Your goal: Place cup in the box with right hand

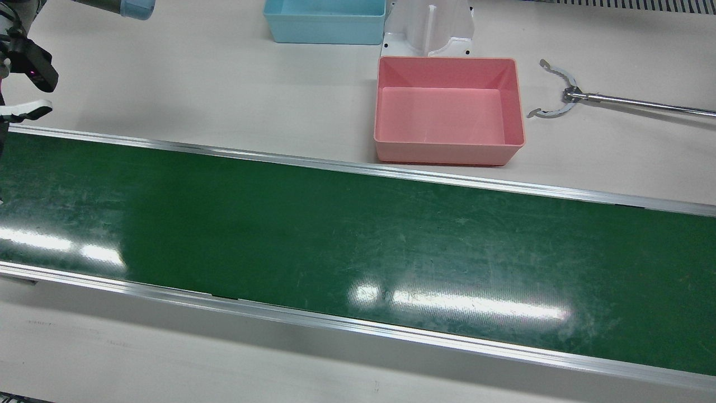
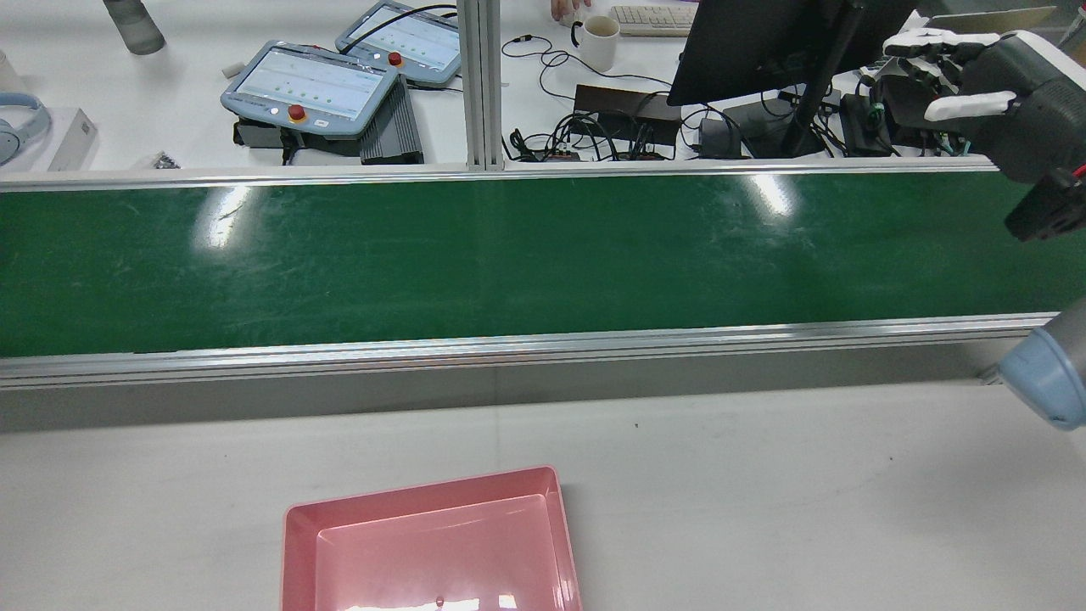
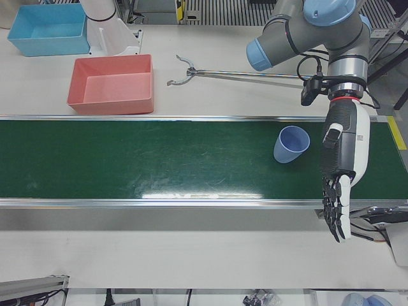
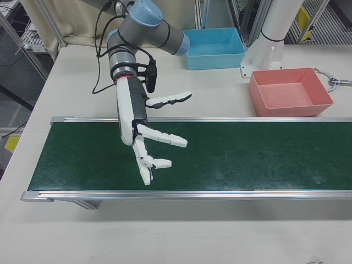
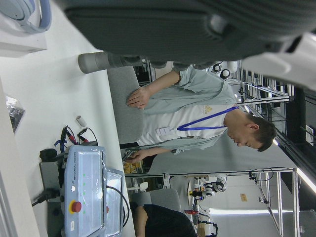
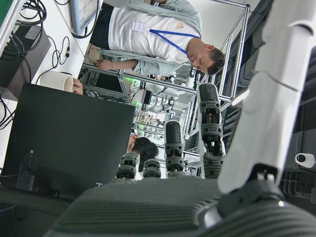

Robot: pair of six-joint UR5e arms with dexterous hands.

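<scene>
A pale blue cup (image 3: 291, 145) stands on the green conveyor belt (image 3: 159, 166), seen only in the left-front view. My left hand (image 3: 341, 172) hangs just beside it over the belt's near edge, fingers straight, holding nothing. My right hand (image 4: 146, 143) hovers over the other end of the belt (image 4: 231, 159), open with its fingers spread and empty; it also shows as the right hand (image 2: 976, 76) in the rear view. The pink box (image 1: 447, 109) sits empty on the table behind the belt, also seen as the pink box (image 4: 289, 91) and the pink box (image 3: 113, 83).
A light blue box (image 1: 324, 22) and a white arm pedestal (image 1: 430, 28) stand behind the pink box. A metal reach-grabber tool (image 1: 559, 98) lies on the table beside it. Teach pendants (image 2: 310, 85), a monitor (image 2: 764, 42), cables and seated people lie beyond the belt.
</scene>
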